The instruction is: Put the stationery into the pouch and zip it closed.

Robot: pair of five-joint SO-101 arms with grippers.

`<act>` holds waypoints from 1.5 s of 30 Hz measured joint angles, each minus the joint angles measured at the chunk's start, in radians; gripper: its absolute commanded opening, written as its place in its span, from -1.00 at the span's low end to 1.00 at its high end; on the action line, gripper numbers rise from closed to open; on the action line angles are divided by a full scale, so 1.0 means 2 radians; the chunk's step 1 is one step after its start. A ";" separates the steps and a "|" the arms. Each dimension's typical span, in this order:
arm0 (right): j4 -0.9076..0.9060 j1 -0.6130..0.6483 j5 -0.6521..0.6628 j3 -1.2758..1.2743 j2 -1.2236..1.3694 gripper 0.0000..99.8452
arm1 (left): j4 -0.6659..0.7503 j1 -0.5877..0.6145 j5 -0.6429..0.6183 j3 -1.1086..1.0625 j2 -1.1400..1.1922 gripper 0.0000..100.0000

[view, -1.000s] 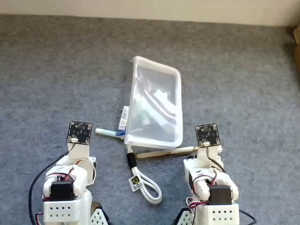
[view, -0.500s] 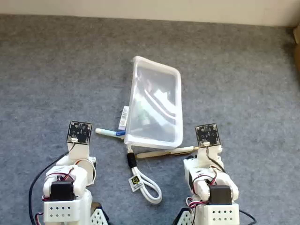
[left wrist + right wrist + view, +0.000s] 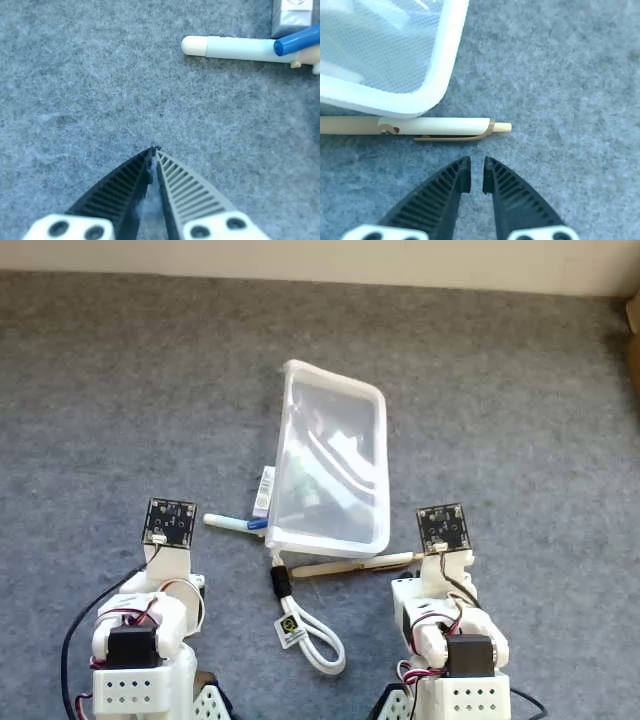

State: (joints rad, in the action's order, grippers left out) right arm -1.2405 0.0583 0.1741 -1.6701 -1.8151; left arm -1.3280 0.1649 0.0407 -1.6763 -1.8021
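A translucent pouch (image 3: 330, 465) with a white zip edge lies flat mid-table, several items dimly visible inside. By its near left corner lie a pale-blue pen with a blue piece across it and a small white eraser-like block (image 3: 263, 492). A cream pen (image 3: 355, 565) (image 3: 435, 126) lies along the pouch's near edge (image 3: 445, 65). My left gripper (image 3: 154, 150) hovers shut over bare carpet, short of the pale-blue pen. My right gripper (image 3: 475, 172) sits just before the cream pen's push-button end, jaws together but for a narrow slit, holding nothing.
A black-and-white looped strap (image 3: 305, 630) trails from the pouch's near corner between the two arm bases. Grey carpet (image 3: 120, 390) covers the table. A pale wall strip runs along the far edge, and a brown object (image 3: 634, 340) shows at the far right.
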 measured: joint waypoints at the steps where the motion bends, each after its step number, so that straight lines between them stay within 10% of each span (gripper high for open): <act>1: 0.000 0.000 0.000 0.000 0.000 -0.90 | 0.000 0.000 0.000 0.000 0.000 -0.99; 45: 0.000 0.000 0.000 0.000 0.000 -0.90 | 0.000 -0.042 0.000 0.000 0.000 -0.99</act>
State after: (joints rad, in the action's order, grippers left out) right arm -1.2405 0.0583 0.1741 -1.6701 -1.8151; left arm -1.3280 0.0806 0.0407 -1.6763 -1.8021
